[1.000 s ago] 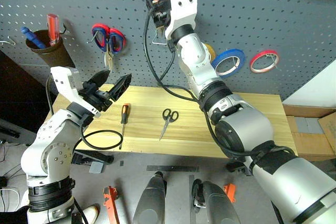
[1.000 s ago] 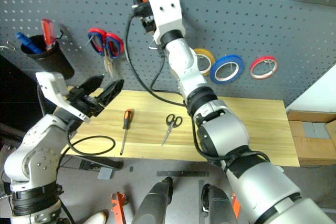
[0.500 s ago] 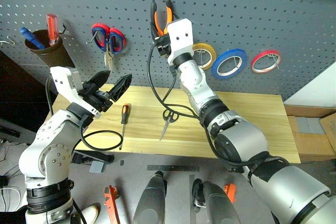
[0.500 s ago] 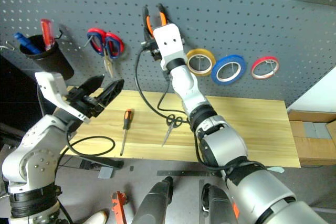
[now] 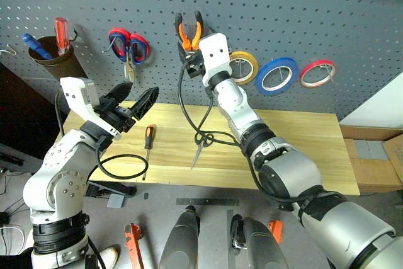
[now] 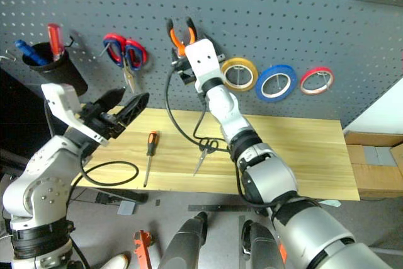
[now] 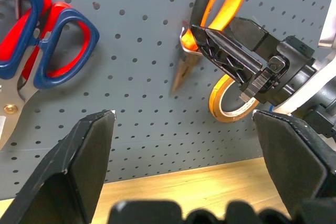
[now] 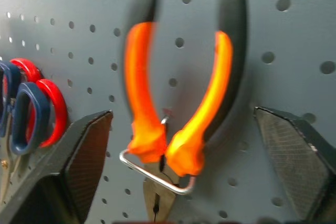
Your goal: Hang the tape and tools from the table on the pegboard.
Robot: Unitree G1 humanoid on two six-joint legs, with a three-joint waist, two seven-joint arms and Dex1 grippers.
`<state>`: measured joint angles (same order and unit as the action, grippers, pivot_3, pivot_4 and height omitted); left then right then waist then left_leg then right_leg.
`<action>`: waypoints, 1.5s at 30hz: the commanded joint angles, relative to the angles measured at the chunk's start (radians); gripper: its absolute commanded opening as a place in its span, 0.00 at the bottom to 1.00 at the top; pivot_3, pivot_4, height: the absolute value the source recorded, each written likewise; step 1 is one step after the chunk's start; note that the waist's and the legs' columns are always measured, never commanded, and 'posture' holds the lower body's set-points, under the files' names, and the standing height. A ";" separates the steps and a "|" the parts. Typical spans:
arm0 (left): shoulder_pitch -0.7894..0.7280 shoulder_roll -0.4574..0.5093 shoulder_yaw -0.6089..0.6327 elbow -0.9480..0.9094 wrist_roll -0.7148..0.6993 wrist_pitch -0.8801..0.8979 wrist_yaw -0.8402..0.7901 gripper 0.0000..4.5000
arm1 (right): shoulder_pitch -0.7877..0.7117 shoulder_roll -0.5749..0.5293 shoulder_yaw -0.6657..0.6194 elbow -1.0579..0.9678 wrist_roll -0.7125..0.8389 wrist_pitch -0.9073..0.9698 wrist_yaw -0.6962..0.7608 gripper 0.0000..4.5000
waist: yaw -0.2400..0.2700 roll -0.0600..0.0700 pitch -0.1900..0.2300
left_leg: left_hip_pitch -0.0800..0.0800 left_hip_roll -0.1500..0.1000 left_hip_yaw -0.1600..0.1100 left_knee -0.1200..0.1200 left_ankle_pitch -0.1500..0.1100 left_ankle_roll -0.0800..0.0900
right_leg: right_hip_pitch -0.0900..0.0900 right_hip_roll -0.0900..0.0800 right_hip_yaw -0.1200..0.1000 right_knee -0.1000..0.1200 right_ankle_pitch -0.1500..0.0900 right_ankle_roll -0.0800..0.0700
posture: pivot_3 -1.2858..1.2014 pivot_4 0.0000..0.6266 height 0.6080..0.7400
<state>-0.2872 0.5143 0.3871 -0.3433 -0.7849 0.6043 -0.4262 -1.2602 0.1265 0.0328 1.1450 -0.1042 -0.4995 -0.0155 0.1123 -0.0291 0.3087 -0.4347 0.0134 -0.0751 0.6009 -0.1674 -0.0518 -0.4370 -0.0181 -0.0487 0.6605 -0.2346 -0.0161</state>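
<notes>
Pliers [image 8: 178,124] hang nose-down in a wire hook [image 8: 157,174] on the pegboard [image 5: 327,4], between the red-and-blue scissors [image 5: 129,45] and the yellow tape [image 5: 244,66]. Right gripper [image 8: 181,145] sits just before them, fingers wide apart, gripping nothing; that step looks done. Blue tape [image 5: 274,75] is up too. Left gripper [image 5: 133,104] hovers open and empty over the table [image 5: 302,149]. Small scissors [image 5: 201,144] and screwdriver [image 5: 148,146] lie on the table. Next: draw the right arm clear of the pliers, then go down for one of these.
</notes>
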 commanded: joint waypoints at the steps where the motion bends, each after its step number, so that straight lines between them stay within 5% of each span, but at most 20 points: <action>1: 0.008 -0.003 -0.002 -0.019 0.002 -0.021 -0.006 1.00 | 0.050 -0.023 -0.003 -0.125 0.028 0.019 0.073 0.99 | 0.000 0.000 0.000 | 0.000 0.000 0.000 0.000 0.000 0.000 | 0.000 0.000 0.000 0.000 0.000 0.000 | 0.63 0.47 1.00; 9: 0.173 -0.110 -0.094 -0.139 0.058 -0.008 0.115 1.00 | 0.536 -0.164 0.131 -1.070 0.127 0.542 0.384 0.99 | -0.010 0.000 0.000 | -0.002 -0.002 0.003 -0.002 -0.001 0.000 | -0.001 -0.003 0.004 -0.003 -0.001 0.003 | 0.60 0.50 1.00; 15: 0.257 -0.272 -0.270 -0.079 0.295 -0.064 0.319 1.00 | 0.800 -0.362 0.252 -1.460 0.222 0.833 0.608 0.99 | -0.038 0.001 0.001 | 0.002 0.000 0.004 -0.003 -0.001 0.000 | 0.000 -0.002 0.006 -0.003 -0.002 0.003 | 0.57 0.53 1.00; 24: 0.164 -0.406 -0.467 0.254 0.574 -0.028 0.467 1.00 | 1.029 -0.673 0.256 -1.453 0.239 0.727 0.863 0.99 | -0.070 -0.002 0.010 | 0.000 0.001 0.012 0.003 -0.001 0.001 | 0.000 -0.002 0.007 -0.002 0.000 0.005 | 0.53 0.56 1.00; 38: 0.059 -0.399 -0.438 0.443 0.646 0.055 0.423 1.00 | 1.017 -0.680 0.251 -1.431 0.231 0.706 0.856 0.99 | -0.120 -0.007 0.019 | 0.001 0.000 0.020 0.006 -0.002 0.002 | 0.000 -0.001 0.011 -0.002 0.002 0.009 | 0.51 0.57 1.00; 41: 0.063 -0.386 -0.432 0.425 0.659 0.086 0.423 0.86 | 1.018 -0.673 0.253 -1.434 0.230 0.711 0.849 1.00 | -0.120 -0.007 0.019 | 0.001 0.000 0.020 0.006 -0.002 0.002 | 0.000 -0.001 0.011 -0.002 0.002 0.009 | 0.51 0.57 1.00; 45: 0.072 -0.377 -0.429 0.403 0.662 0.123 0.404 0.54 | 1.013 -0.663 0.252 -1.426 0.229 0.713 0.842 1.00 | -0.120 -0.007 0.019 | 0.001 0.000 0.020 0.006 -0.002 0.002 | 0.000 -0.001 0.011 -0.002 0.002 0.009 | 0.51 0.57 1.00</action>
<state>-0.2459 0.1341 -0.0388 0.0504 -0.1312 0.6850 -0.0130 -0.2429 -0.5423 0.2957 -0.2578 0.1215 0.2151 0.8269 -0.0080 -0.0360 0.3280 -0.4338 0.0138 -0.0553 0.6068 -0.1695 -0.0496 -0.4369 -0.0189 -0.0376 0.6581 -0.2325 -0.0069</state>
